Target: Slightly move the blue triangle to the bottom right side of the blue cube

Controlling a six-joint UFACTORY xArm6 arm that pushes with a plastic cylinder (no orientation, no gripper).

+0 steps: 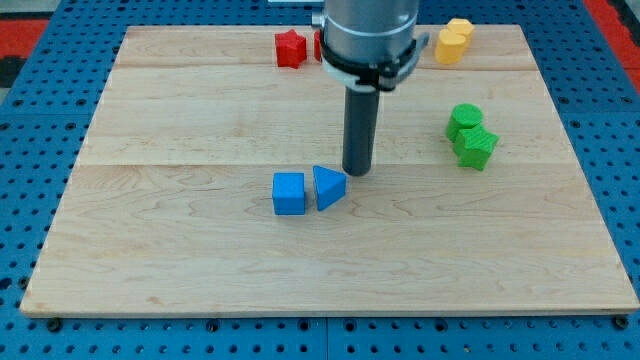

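Observation:
The blue triangle (328, 187) lies near the board's middle, right next to the blue cube (289, 193), on the cube's right side. My tip (357, 173) stands just to the upper right of the blue triangle, very close to its top right edge; contact cannot be told. The rod rises from there to the arm's grey body at the view's top.
A red block (290, 48) sits at the top, left of the arm. Two yellow blocks (453, 42) lie at the top right. Two green blocks (471, 136) lie at the right. The wooden board (150, 250) rests on a blue grid.

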